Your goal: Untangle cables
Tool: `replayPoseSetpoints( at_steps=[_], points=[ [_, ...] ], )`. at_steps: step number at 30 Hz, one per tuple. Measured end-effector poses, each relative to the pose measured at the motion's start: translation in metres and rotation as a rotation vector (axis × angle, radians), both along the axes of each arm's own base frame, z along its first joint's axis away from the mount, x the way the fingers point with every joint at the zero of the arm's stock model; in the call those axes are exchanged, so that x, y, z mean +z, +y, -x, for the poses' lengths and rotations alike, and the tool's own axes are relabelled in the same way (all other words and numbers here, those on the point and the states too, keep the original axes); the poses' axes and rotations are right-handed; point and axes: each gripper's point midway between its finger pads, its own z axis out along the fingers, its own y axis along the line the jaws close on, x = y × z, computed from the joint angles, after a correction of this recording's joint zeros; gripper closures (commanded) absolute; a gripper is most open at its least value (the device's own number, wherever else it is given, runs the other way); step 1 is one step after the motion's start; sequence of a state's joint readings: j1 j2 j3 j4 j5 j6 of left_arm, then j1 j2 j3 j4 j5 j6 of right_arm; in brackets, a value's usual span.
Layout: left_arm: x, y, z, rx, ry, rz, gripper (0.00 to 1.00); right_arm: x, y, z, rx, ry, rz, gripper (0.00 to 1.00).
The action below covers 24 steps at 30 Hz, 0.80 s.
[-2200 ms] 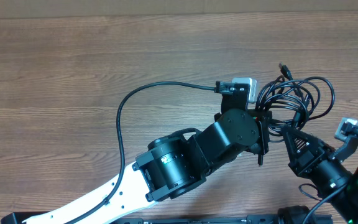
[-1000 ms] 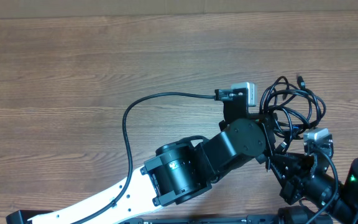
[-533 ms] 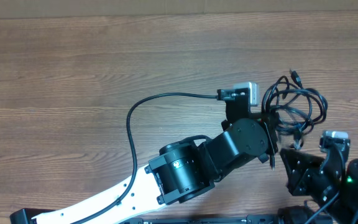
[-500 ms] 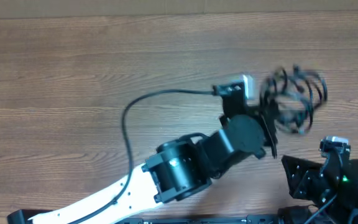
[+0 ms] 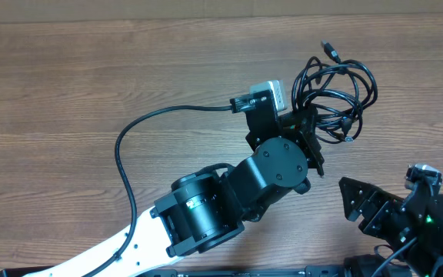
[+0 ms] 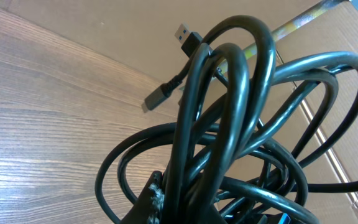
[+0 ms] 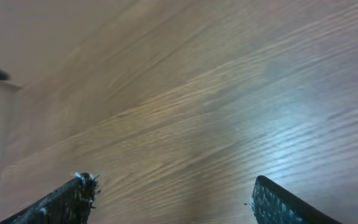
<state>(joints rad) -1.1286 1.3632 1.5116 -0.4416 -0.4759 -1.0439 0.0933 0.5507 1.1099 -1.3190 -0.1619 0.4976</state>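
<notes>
The cables point(image 5: 337, 96) are one knotted bundle of thin black loops, right of the table's middle, with a plug tip point(image 5: 328, 48) sticking out at the far end. My left gripper point(image 5: 308, 129) is shut on the bundle's near-left side. In the left wrist view the cables point(image 6: 229, 93) fill the frame, rising from my left gripper point(image 6: 188, 208), with two USB plugs point(image 6: 188, 34) showing. My right gripper point(image 5: 354, 206) stands open near the front right corner, apart from the bundle. Between the tips of my right gripper point(image 7: 173, 190) there is only bare wood.
The left arm's own thicker black wire point(image 5: 129, 135) loops over the wooden table point(image 5: 68, 85) from its white camera unit point(image 5: 269, 94). The table's far edge point(image 5: 206, 17) runs along the top. A cardboard wall point(image 6: 104, 37) stands behind the bundle.
My right gripper has let go of the cables, opened and drawn back to the near right. My left gripper has carried the bundle farther from me and to the left.
</notes>
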Motion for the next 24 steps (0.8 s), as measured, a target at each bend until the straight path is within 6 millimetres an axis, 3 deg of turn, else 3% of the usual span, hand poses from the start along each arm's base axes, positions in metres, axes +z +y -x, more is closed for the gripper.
replayPoseSetpoints(
  at_steps=[7, 16, 24],
  points=[
    [-0.011, 0.002, 0.002, 0.02, 0.08, 0.033, 0.96, 0.031, 0.006, -0.021, 0.02, -0.152, -0.03, 0.19],
    [-0.017, -0.007, 0.012, 0.07, 0.358, 0.334, 0.96, 0.064, 0.008, -0.038, 0.023, -0.307, -0.042, 0.17],
    [-0.013, -0.025, 0.029, -0.029, 0.487, 0.435, 0.96, 0.068, -0.004, -0.043, -0.041, -0.333, -0.006, 0.17]
  ],
)
